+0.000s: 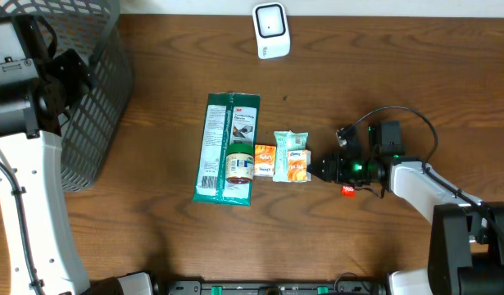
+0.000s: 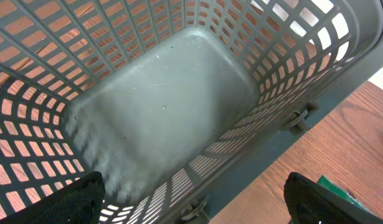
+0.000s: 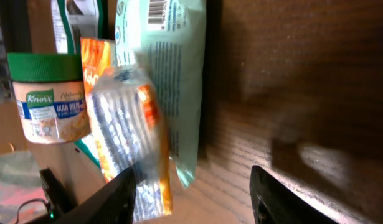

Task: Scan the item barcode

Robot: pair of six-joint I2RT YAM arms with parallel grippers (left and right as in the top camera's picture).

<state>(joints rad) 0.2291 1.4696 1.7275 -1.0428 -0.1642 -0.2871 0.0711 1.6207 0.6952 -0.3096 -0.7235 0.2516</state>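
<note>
Overhead and wrist views of a barcode-scanning task at what we judge to be an early stage. The item we take as the one in hand, a foil packet [image 1: 297, 167] printed in orange and silver, lies at the right end of a short row, partly on top of a pale green packet [image 1: 290, 143], with a small orange packet [image 1: 265, 160], a green-lidded jar [image 1: 239, 164] and a long green packet [image 1: 223, 139] beyond. The right fingers [image 1: 319, 170] stand parted just beside the foil packet [image 3: 132, 137]; in the wrist view one finger [image 3: 116, 193] is close against its near end, the other well clear, so we read it as not gripped. The left fingers [image 2: 79, 199] are spread wide and hold nothing above the basket [image 2: 179, 106], whose floor is bare. The scanner [image 1: 270, 30] stands well apart at the far edge, with no item before it, so lifting, presenting and scanning all appear to remain. The packet's long axis seems to run across the right arm's line of approach, a long side toward the fingers, though overhead it looks almost square. No barcode shows on its visible face; the only ones visible are on the pale green packet [image 3: 172, 74] and the long green packet.
</note>
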